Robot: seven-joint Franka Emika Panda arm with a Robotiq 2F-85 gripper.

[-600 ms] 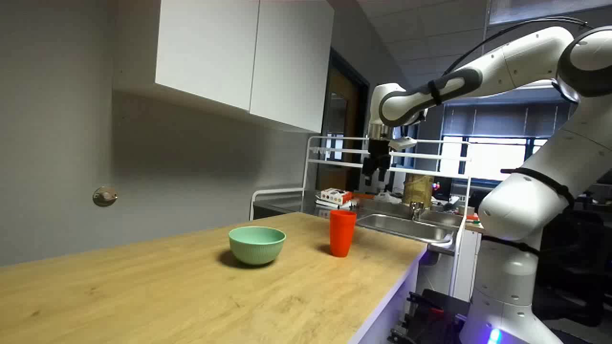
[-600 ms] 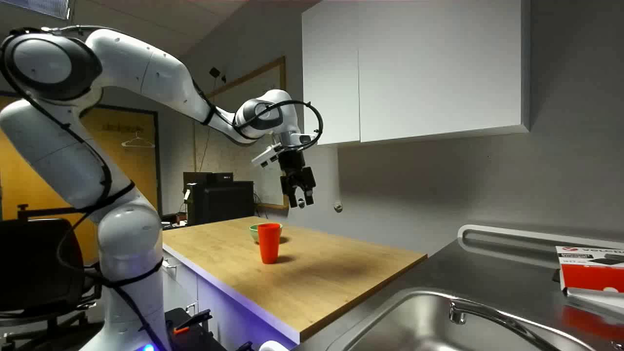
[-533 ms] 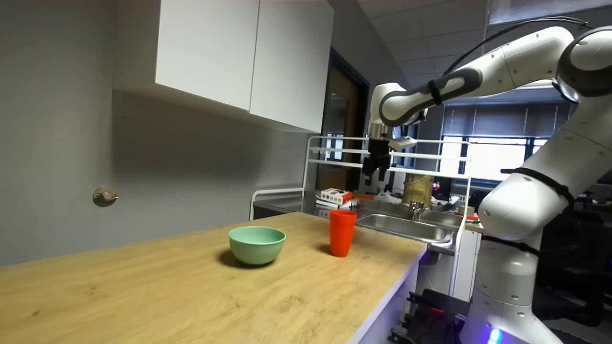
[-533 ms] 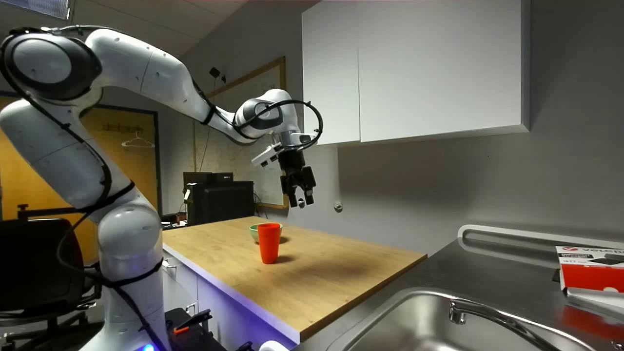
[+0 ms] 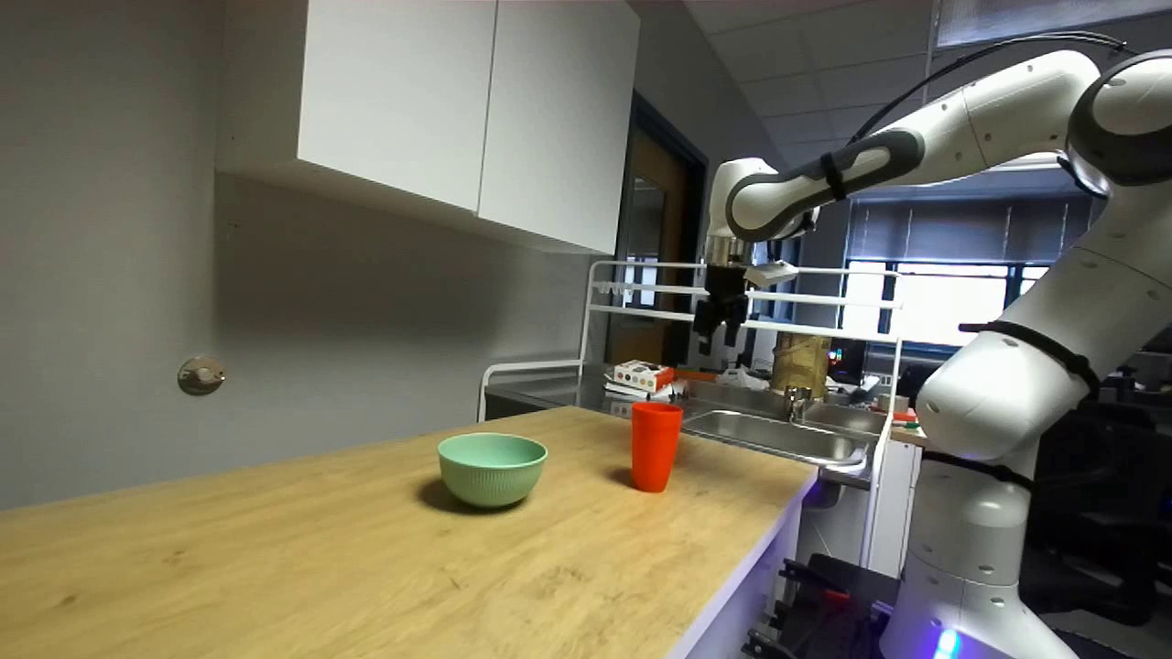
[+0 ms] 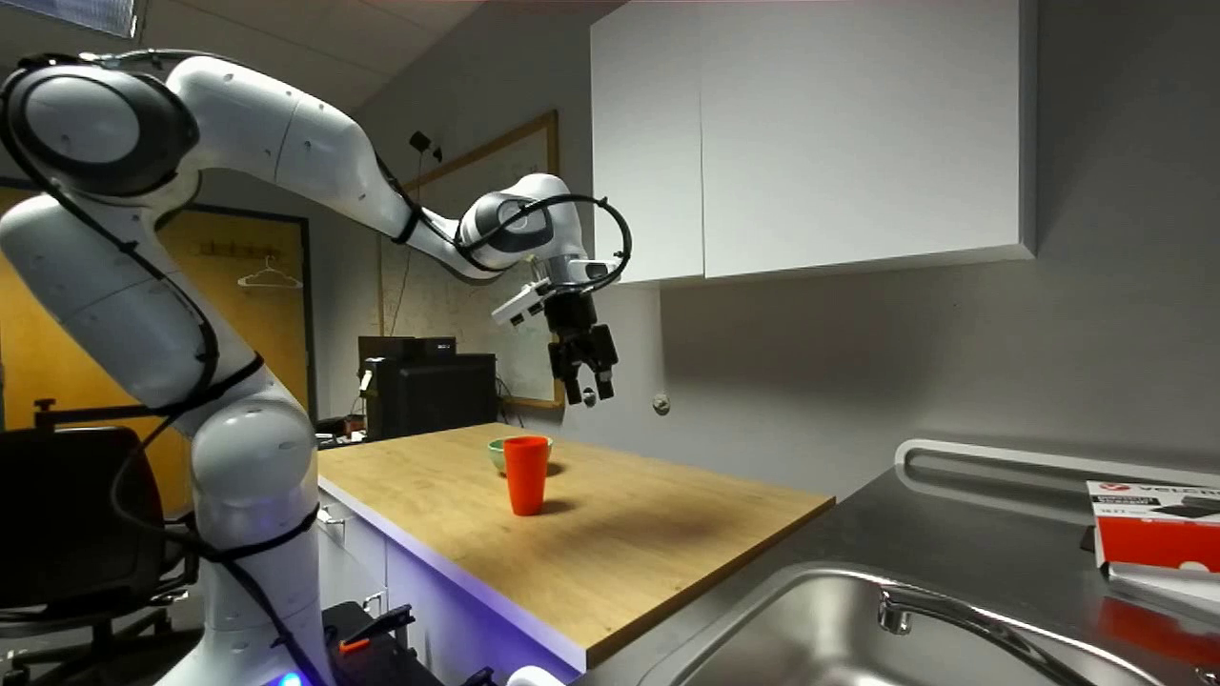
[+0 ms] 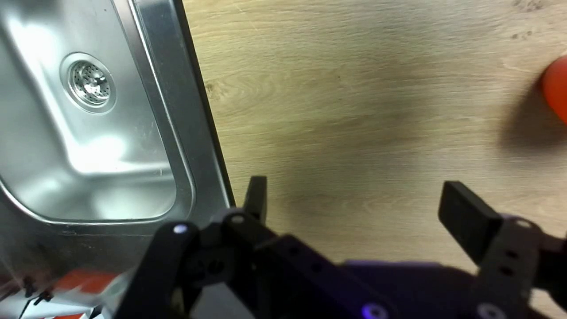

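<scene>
High over the wooden counter (image 5: 366,567), my gripper (image 6: 589,399) points down with its jaws wide apart. In the wrist view the gripper (image 7: 354,184) has only bare wood grain between its fingers, and it touches nothing. An orange-red cup (image 5: 656,448) stands upright on the counter, below the gripper's height and apart from it. The same cup (image 7: 557,88) is cut off by the right edge of the wrist view. Beside it sits a green ribbed bowl (image 5: 492,471); in an exterior view the cup partly hides this bowl (image 6: 497,455).
A steel sink (image 7: 133,190) adjoins the counter's end, with a faucet (image 6: 972,624) over it. White cabinets (image 6: 839,133) hang on the wall above. A white rack (image 5: 586,339) spans the sink area, and a red-and-white box (image 6: 1158,524) lies beyond the sink.
</scene>
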